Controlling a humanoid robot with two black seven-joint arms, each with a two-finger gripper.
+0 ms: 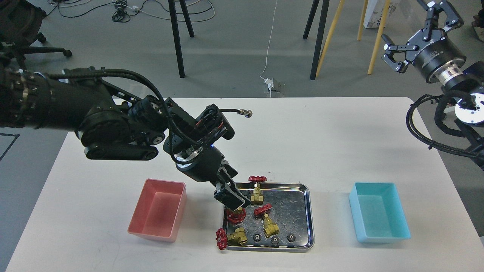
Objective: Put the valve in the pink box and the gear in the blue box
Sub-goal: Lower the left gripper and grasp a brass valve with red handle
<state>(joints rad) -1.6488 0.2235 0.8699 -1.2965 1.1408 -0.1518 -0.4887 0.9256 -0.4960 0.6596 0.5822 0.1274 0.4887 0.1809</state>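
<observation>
Reaching down over the steel tray point(308, 211), the left gripper point(231, 200) covers a valve point(236, 215) at the tray's left side; whether its fingers grip it, I cannot tell.
Three gears point(256, 237) lie along the tray's near edge. The pink box point(159, 209) sits left, the blue box point(378, 211) right; the right gripper point(418, 28) hangs spread apart, far off.

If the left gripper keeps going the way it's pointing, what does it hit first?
Most likely the valve at the steel tray's left side: the left gripper points down right over it, though the height between them is unclear.
</observation>
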